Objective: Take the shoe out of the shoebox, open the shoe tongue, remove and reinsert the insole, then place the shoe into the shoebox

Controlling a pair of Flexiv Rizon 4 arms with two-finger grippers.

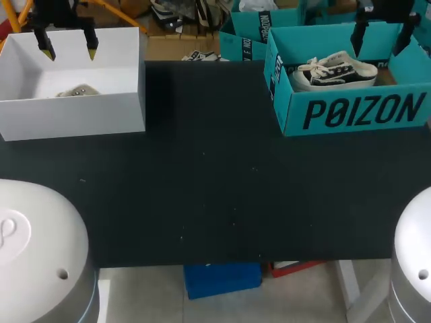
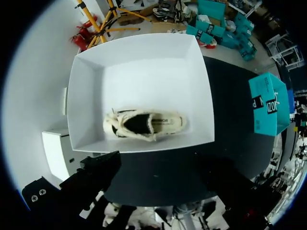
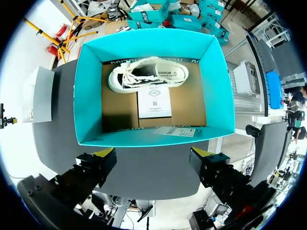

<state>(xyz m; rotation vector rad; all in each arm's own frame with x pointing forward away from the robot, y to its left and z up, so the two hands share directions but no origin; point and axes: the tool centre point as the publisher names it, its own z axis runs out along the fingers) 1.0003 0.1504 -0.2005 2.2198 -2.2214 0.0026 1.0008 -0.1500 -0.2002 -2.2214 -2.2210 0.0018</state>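
The right pincer (image 3: 153, 155) hangs open and empty over the teal box (image 3: 88, 96). The shoe (image 3: 148, 74) lies ahead of it, by the far wall. The left pincer (image 1: 69, 48) hangs open and empty over a white box (image 2: 86, 96) holding a second shoe (image 2: 144, 125). Both boxes stand on the bench (image 1: 202, 175).

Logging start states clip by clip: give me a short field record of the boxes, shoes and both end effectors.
white box: table's left side, holds a pale shoe
teal shoebox: right side, holds a black-and-white laced shoe and a card
left end effector: open, empty, above the white box
right end effector: open, empty, above the teal shoebox
progress: neither shoe taken out yet
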